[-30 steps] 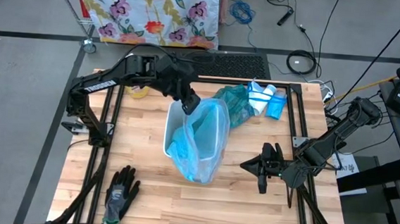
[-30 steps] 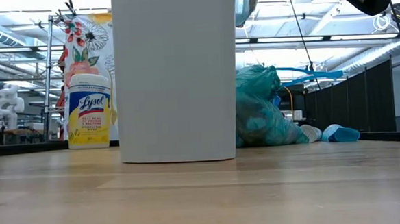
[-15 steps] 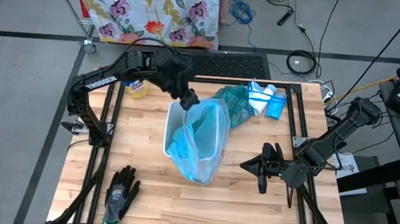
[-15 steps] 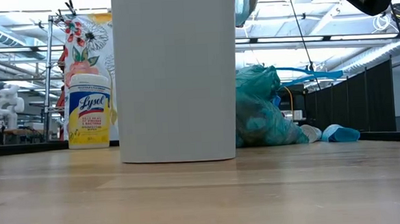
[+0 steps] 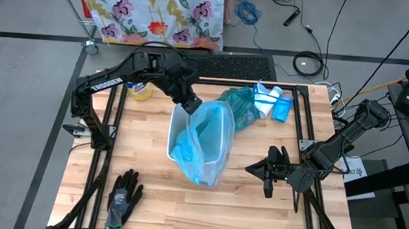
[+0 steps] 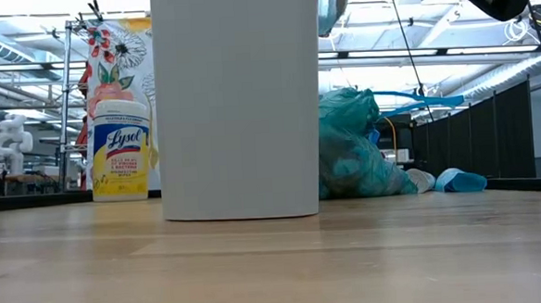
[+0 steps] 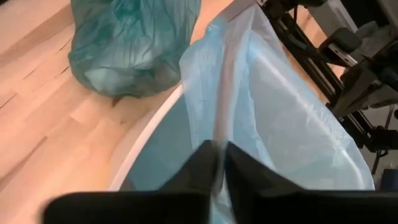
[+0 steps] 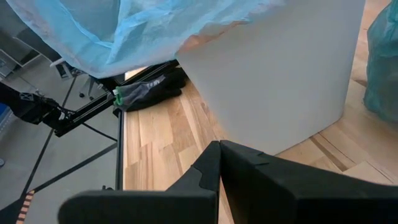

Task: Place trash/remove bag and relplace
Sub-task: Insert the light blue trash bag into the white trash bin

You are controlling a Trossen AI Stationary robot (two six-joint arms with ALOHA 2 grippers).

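A white bin [image 5: 176, 130] stands upright mid-table, with a light blue bag [image 5: 208, 147] draped in and over it. The bag spills past the bin's near right side. My left gripper [image 5: 190, 102] is at the bin's far end, shut on the bag's rim. A full teal bag [image 5: 242, 106] rests on the table behind the bin. My right gripper [image 5: 268, 172] hangs shut to the bin's right, touching nothing. The trash is out of view. My left gripper pinches a gathered fold of the blue bag's rim [image 7: 219, 127] between its two fingers, at the bin's far end. It comes slanting down from the far left. How many layers it holds I cannot tell. The bag lies slack over the bin's edge [image 7: 146, 134].
A black-and-grey glove [image 5: 123, 195] lies near the front left edge. A yellow wipes canister [image 5: 142, 90] stands at the far left, under my left arm. Blue bag packs [image 5: 274, 103] sit at the far right. Black frame rails run along the table's sides.
My left arm has swung a little at the bin's far end and its wrist has turned, so that more of the yellow canister shows beneath it. Bin, blue bag and teal bag stay where they were.
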